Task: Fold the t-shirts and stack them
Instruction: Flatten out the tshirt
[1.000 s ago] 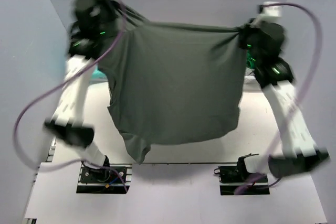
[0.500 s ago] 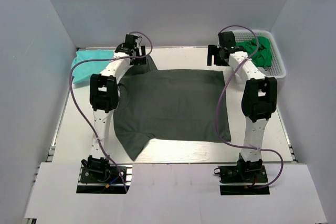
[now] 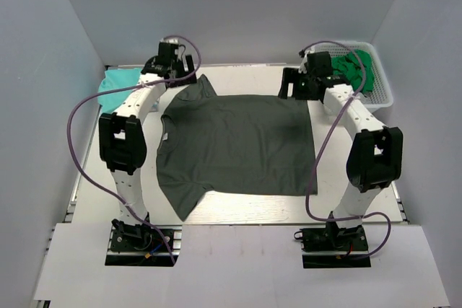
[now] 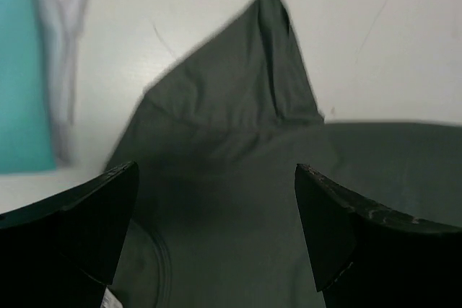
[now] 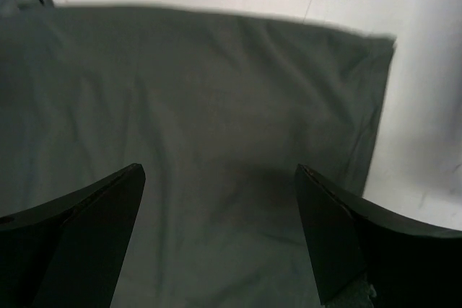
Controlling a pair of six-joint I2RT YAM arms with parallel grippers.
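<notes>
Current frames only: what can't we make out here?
- Top view: the right arm covers the basket at its left end, so the bright green shirts inside can't be counted.
- Top view: the left arm hides part of the teal shirt. The left wrist view cuts it off at the left edge.
- Left wrist view: the pale strip beside the teal is too blurred to identify.
- Dark shirt: its underside is hidden in every view.

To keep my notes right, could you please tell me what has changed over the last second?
The left tool and right tool, which held the dark grey-green t-shirt stretched in the air a second ago, have let go and stand open above its far edge. It now lies spread out on the table. The teal t-shirt at far left and the bright green garment in the white basket stayed put.
</notes>
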